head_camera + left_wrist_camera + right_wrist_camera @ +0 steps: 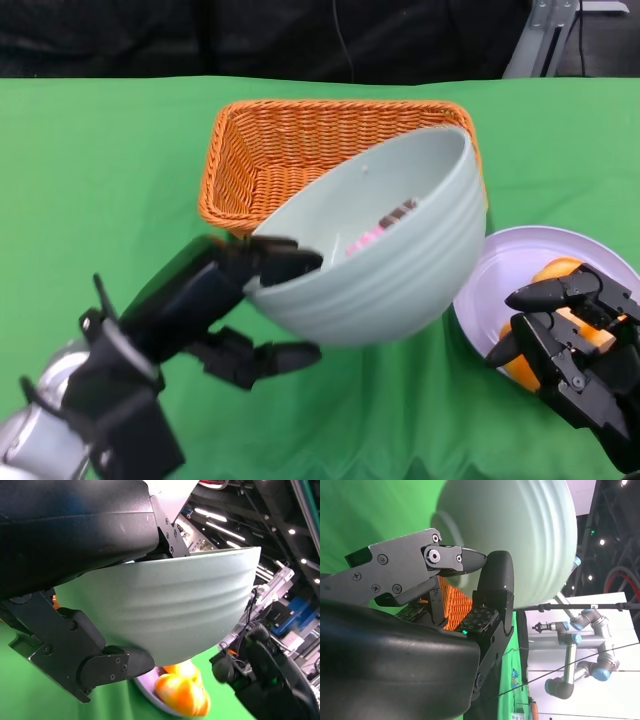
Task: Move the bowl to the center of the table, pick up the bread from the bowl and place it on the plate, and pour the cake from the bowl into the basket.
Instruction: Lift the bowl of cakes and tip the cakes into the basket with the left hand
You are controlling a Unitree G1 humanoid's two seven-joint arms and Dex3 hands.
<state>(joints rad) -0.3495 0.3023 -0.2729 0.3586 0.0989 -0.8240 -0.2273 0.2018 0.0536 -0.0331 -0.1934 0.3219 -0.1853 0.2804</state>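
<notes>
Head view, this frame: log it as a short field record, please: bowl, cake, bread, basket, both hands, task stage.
bowl: pale green bowl, lifted and tipped toward the basket
cake: small pink and brown piece on the inner wall of the bowl, not yet out
bread: orange bread on the plate, partly hidden by the right hand
basket: orange wicker basket behind the bowl
left hand: grips the bowl's near rim
right hand: over the plate, fingers apart, holds nothing
task stage: bread placed; pour under way
</notes>
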